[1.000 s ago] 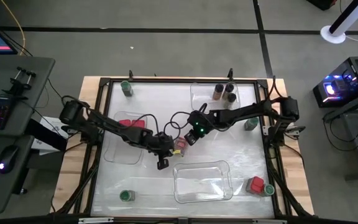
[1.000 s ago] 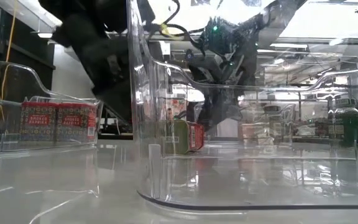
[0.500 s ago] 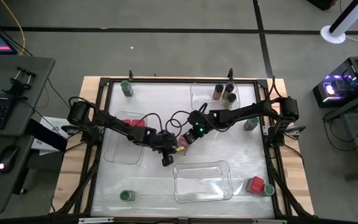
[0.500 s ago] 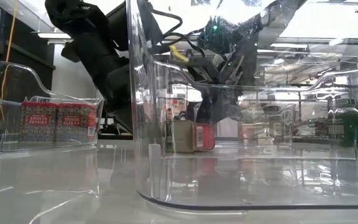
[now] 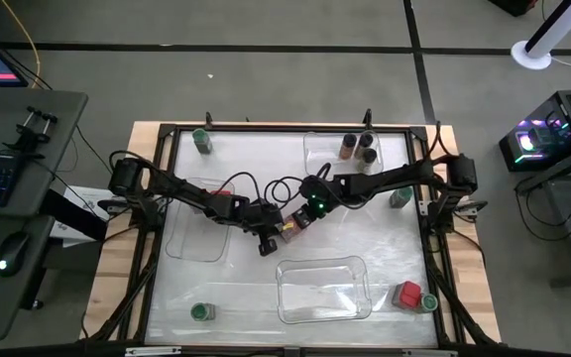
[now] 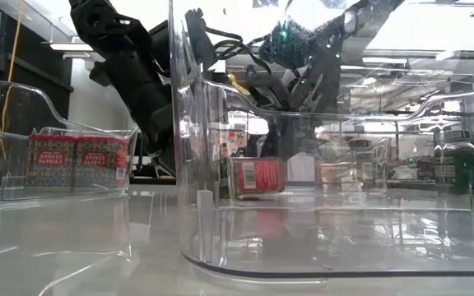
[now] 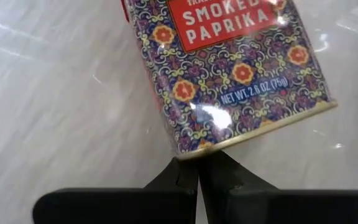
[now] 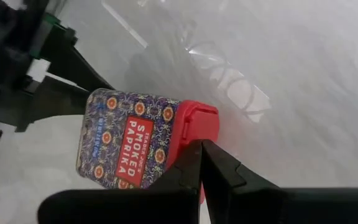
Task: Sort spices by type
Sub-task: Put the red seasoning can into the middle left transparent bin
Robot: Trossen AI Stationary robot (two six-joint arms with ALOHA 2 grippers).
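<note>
Your closed left gripper (image 7: 197, 163) has just nudged the red-capped patterned paprika tin (image 5: 292, 227) flat, mid-table; the right gripper (image 8: 202, 148), also shut, presses its cap. Still unsorted.

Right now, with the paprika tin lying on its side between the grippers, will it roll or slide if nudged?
The paprika tin looks flat-sided and boxy, so it will probably slide, not roll. The table looks glossy, so it may skid or spin. Both shut grippers, left and right, touch only its ends, so pivoting seems likely.
</note>
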